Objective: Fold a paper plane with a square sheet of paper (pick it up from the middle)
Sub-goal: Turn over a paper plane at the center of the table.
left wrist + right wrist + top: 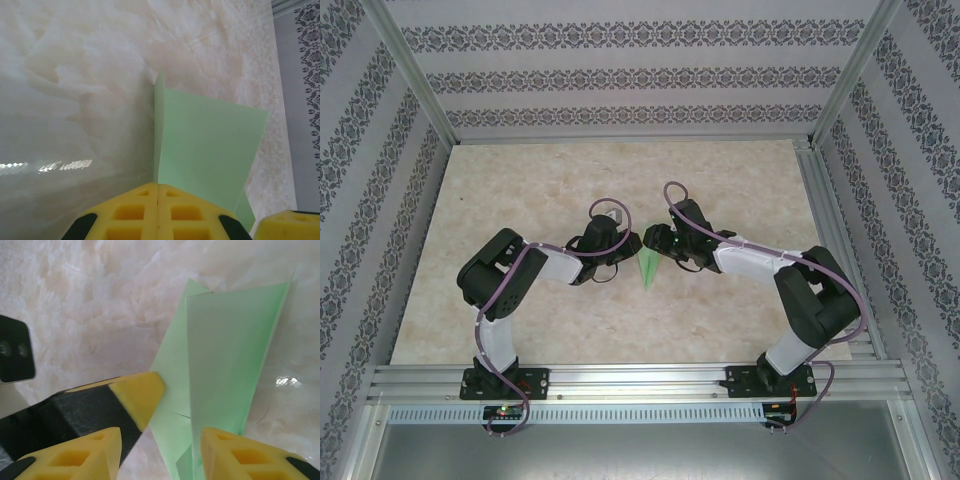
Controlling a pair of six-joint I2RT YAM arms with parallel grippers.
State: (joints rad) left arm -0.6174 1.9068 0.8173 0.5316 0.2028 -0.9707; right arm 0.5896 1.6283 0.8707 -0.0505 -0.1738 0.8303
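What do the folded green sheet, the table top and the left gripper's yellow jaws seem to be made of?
Green sheet: probably thin matte paper; it holds sharp creases.
Table top: glossy marble-patterned surface, stone or laminate unclear; it mirrors a light.
Left gripper jaws: yellow matte plastic or rubber, moulded with square pockets.

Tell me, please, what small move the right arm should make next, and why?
Probably close the right gripper gently on the paper plane. Its jaws stand open with part of the green paper between them, while the left gripper is shut on the plane, so a second grip seems the likely step.
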